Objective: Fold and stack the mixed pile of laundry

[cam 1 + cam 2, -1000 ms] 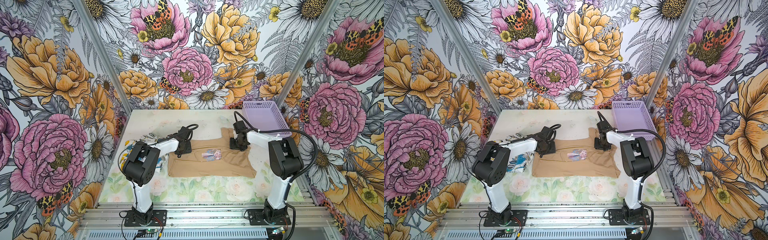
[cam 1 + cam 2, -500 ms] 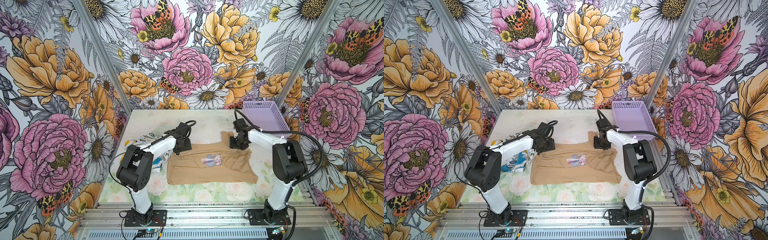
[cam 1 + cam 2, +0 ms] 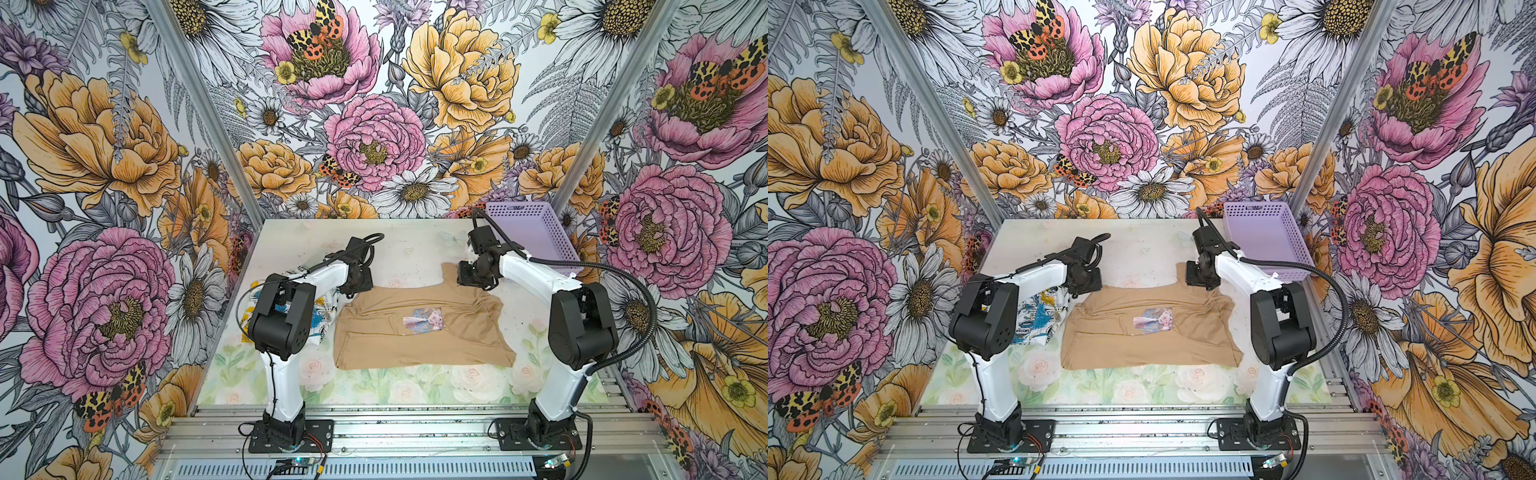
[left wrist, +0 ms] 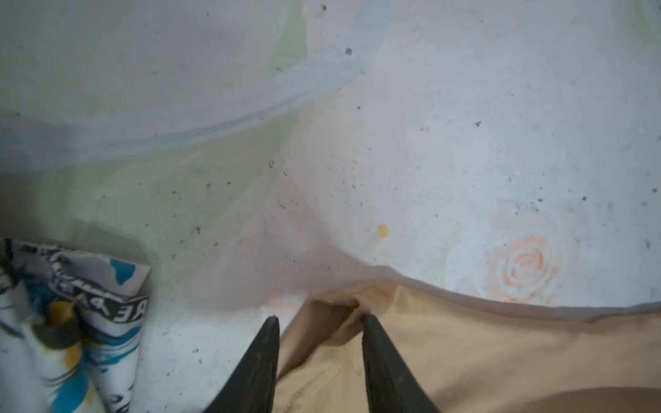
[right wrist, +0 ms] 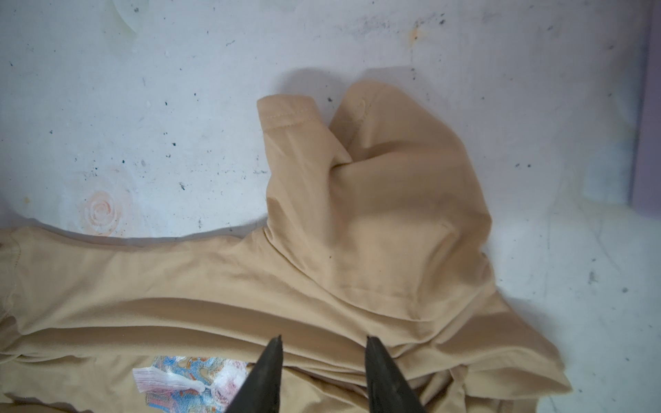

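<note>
The tan garment point(image 3: 415, 345) point(image 3: 1142, 345) lies spread flat in the middle of the table, with a small printed patch on top. The white garment with blue and yellow patches point(image 3: 324, 316) point(image 3: 1038, 316) lies crumpled to its left, partly under my left arm. My left gripper point(image 3: 347, 291) point(image 4: 318, 318) stands low at the tan garment's far left corner. Its jaws are apart, with that corner point(image 4: 339, 314) between the tips. My right gripper point(image 3: 463, 284) point(image 5: 323, 338) hovers open over the far right shoulder, just short of the folded-up sleeve point(image 5: 357, 178).
A lavender perforated basket point(image 3: 528, 232) point(image 3: 1262, 237) stands at the back right corner, just behind my right arm. Floral walls close in the table on three sides. Bare tabletop point(image 4: 393, 143) shows behind the garments and along the front edge.
The tan garment's near hem has slid a little toward the table's front. My left gripper has shifted slightly toward the back. The right gripper has also shifted slightly toward the back.
</note>
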{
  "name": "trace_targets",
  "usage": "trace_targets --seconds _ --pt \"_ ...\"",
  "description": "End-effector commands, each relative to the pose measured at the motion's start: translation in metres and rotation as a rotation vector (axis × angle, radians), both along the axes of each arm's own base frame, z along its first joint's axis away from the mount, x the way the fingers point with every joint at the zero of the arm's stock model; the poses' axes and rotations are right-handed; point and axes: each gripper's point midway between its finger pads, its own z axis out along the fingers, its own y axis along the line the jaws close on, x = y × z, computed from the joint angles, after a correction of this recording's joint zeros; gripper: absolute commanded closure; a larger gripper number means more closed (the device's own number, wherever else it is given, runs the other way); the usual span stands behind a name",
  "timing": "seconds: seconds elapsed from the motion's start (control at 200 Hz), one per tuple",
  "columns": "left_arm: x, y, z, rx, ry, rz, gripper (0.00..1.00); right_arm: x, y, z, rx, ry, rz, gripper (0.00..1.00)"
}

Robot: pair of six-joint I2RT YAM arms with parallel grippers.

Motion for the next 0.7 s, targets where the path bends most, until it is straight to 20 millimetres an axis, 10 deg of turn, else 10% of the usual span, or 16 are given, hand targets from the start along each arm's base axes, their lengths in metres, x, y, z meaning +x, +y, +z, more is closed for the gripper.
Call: trace_targets --seconds 0.0,0.696 --pt "0.011 -0.007 0.007 -0.032 -0.062 -0.036 0.60 -0.002 -0.002 0.013 0.018 -0.023 -0.012 0.60" --pt "0.008 -0.016 -0.010 -0.073 -0.024 -0.087 0.78 0.010 -0.015 0.007 0.003 -0.018 -0.047 0.60"
